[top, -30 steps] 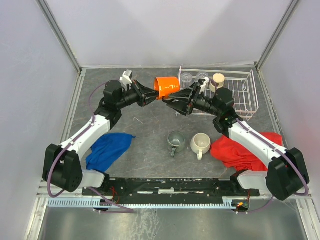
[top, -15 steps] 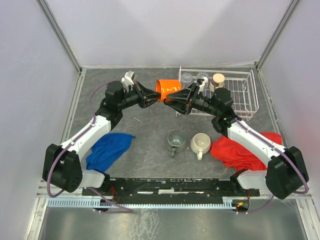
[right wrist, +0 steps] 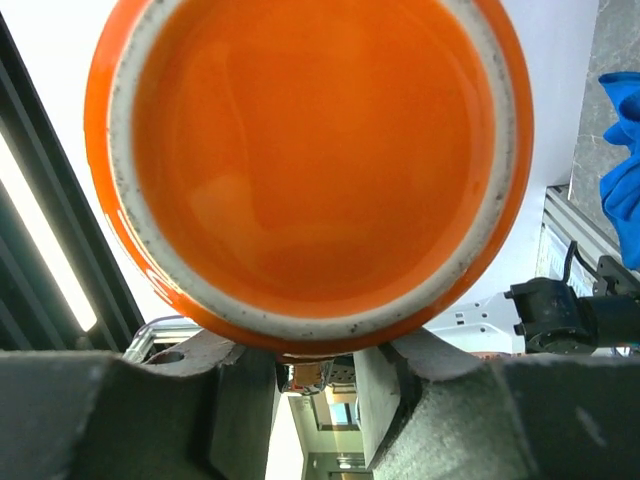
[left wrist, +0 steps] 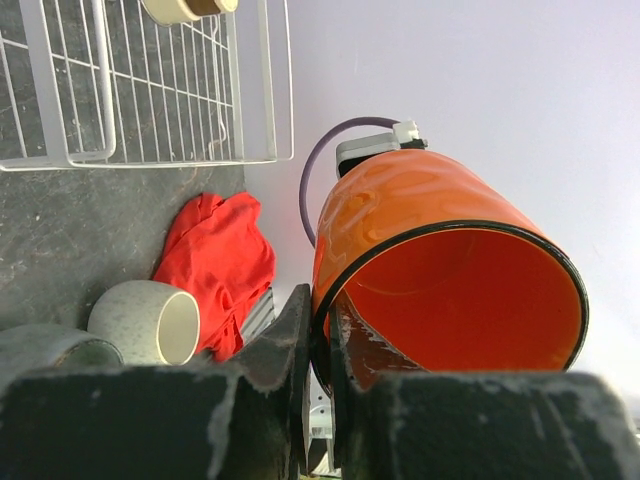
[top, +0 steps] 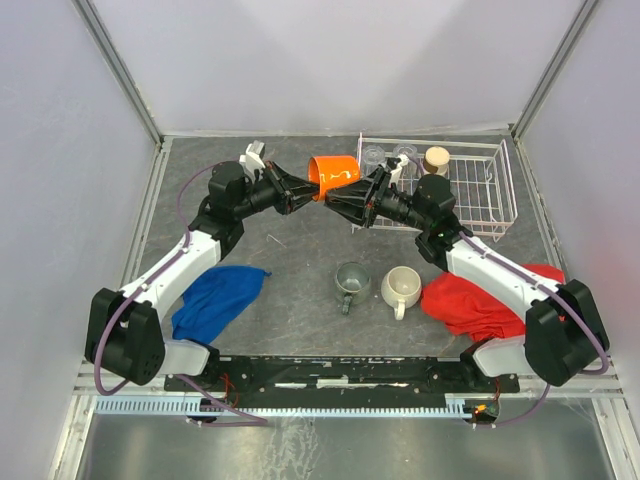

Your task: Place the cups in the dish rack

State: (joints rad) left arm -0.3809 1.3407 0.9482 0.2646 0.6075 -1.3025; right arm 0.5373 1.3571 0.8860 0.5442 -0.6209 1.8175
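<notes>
At the back right of your table sits the dish rack, and its left end holds a clear glass tumbler, a second tumbler just beside it, and the tan cup, all upright. Your orange mug is off the table, in the air just left of the rack. It is tipped on its side between the two arms, with its mouth toward the left arm and its base toward the right. It is glossy orange inside and out, with a thin dark line round the lip and a pale speckled unglazed ring on the base. Your left gripper is clamped on the lip, one finger inside the wall and one outside. Your right gripper sits just under the edge of the base with only a narrow gap between its fingers, and you cannot tell whether it grips the mug. The grey-green mug and the cream-white mug stand side by side on the table, between the blue cloth and the red cloth. Compared with a second ago, your right arm has pushed leftward and in under the mug, which has stayed at the same tilt, while the rack's contents and the two standing mugs lie as they did
</notes>
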